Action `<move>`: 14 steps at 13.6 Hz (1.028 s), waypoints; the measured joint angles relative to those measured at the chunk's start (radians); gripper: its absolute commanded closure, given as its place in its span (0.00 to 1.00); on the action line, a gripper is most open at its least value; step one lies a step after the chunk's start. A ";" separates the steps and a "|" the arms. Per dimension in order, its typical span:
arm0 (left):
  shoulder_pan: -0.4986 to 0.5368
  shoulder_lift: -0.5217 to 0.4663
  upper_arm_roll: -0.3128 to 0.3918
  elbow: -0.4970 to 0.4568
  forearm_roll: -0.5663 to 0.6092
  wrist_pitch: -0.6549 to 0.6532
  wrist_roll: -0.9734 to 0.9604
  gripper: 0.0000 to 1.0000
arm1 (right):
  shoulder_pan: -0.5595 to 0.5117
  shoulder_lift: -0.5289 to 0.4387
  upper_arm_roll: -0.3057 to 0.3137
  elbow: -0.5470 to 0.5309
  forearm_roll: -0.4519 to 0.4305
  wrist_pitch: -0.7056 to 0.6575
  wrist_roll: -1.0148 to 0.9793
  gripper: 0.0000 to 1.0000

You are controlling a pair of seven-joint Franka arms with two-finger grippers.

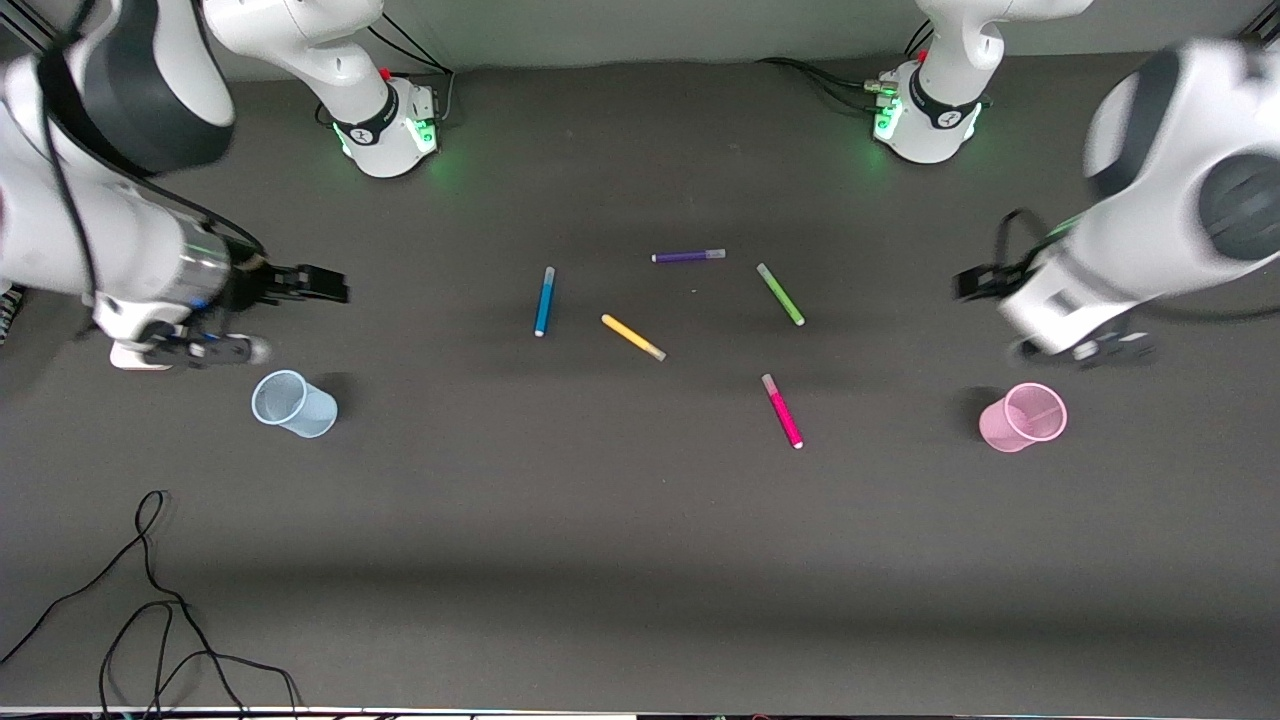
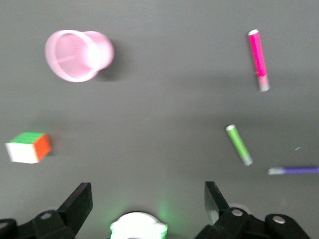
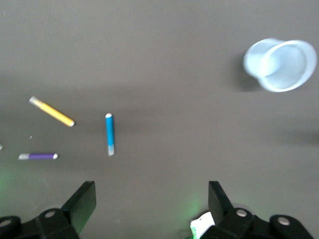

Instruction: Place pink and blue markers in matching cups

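The blue marker (image 1: pixel 544 300) and the pink marker (image 1: pixel 783 411) lie flat on the dark table among other markers. The light blue cup (image 1: pixel 293 403) stands toward the right arm's end and the pink cup (image 1: pixel 1023 417) toward the left arm's end. My right gripper (image 1: pixel 318 283) is open and empty, up over bare table beside the blue cup. Its wrist view shows the blue cup (image 3: pixel 280 64) and blue marker (image 3: pixel 109 133). My left gripper (image 1: pixel 972 282) is open and empty over bare table beside the pink cup. Its wrist view shows the pink cup (image 2: pixel 79 55) and pink marker (image 2: pixel 258 59).
A purple marker (image 1: pixel 688 256), a green marker (image 1: pixel 780 294) and a yellow marker (image 1: pixel 633 337) lie near the middle. A small coloured cube (image 2: pixel 29 147) sits near the pink cup in the left wrist view. Black cables (image 1: pixel 150 600) trail at the table's near edge.
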 measured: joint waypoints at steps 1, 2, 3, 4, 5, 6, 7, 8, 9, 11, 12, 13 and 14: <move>-0.011 0.050 -0.023 0.000 -0.008 0.040 -0.054 0.00 | 0.036 0.047 0.001 0.000 0.006 -0.001 0.002 0.00; -0.027 0.099 -0.039 0.000 -0.011 0.084 -0.106 0.01 | 0.070 0.099 0.002 0.001 0.015 -0.001 0.011 0.00; -0.050 0.150 -0.047 0.001 -0.012 0.131 -0.153 0.01 | 0.096 0.158 0.003 0.002 0.040 0.000 0.021 0.00; -0.074 0.200 -0.051 0.000 -0.014 0.174 -0.189 0.01 | 0.110 0.217 0.004 0.004 0.081 0.001 0.024 0.00; -0.097 0.250 -0.052 0.000 -0.023 0.219 -0.226 0.02 | 0.117 0.279 0.005 0.008 0.122 -0.001 0.024 0.00; -0.113 0.299 -0.052 0.001 -0.040 0.265 -0.263 0.02 | 0.125 0.344 0.007 0.019 0.149 -0.005 0.027 0.00; -0.124 0.346 -0.053 0.002 -0.061 0.313 -0.293 0.04 | 0.139 0.410 0.009 0.035 0.164 -0.013 0.041 0.00; -0.133 0.387 -0.053 0.004 -0.083 0.358 -0.313 0.04 | 0.156 0.471 0.010 0.059 0.178 -0.015 0.063 0.01; -0.141 0.423 -0.054 0.006 -0.098 0.399 -0.330 0.05 | 0.172 0.527 0.012 0.088 0.203 -0.016 0.081 0.01; -0.153 0.483 -0.055 0.009 -0.110 0.477 -0.360 0.08 | 0.188 0.620 0.013 0.143 0.257 -0.019 0.095 0.01; -0.157 0.507 -0.055 0.009 -0.112 0.510 -0.375 0.13 | 0.189 0.654 0.014 0.162 0.273 -0.022 0.095 0.01; -0.162 0.524 -0.056 0.010 -0.114 0.529 -0.398 0.16 | 0.189 0.680 0.015 0.176 0.285 -0.027 0.095 0.01; -0.167 0.535 -0.056 0.010 -0.114 0.535 -0.429 0.20 | 0.191 0.698 0.018 0.184 0.291 -0.034 0.095 0.01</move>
